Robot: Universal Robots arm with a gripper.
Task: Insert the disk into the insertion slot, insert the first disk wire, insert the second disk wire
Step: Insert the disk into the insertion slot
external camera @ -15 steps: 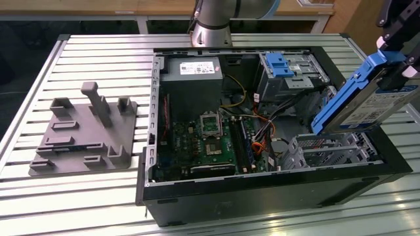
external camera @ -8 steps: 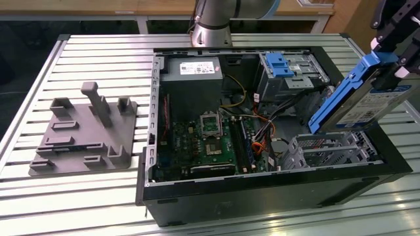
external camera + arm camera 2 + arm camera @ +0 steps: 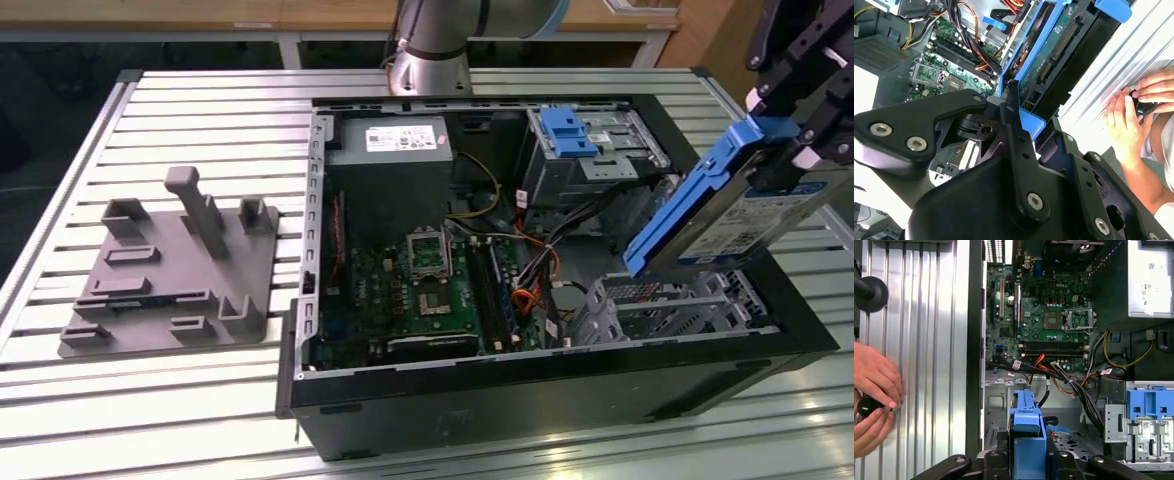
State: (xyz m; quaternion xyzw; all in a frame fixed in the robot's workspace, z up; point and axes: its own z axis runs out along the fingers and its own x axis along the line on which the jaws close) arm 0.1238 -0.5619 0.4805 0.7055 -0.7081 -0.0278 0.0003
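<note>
Lab; slatted metal bench, opened computer case

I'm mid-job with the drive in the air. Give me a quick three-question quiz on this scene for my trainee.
1. True or false: the disk already sits inside the insertion slot.
2. The gripper holds: A) the disk, B) an orange cable, C) nothing.
3. Fill in: the latch on the taller cage is coloured ____.
Key: 1 false, it hangs tilted over the slot; 2 A; 3 blue.
</note>
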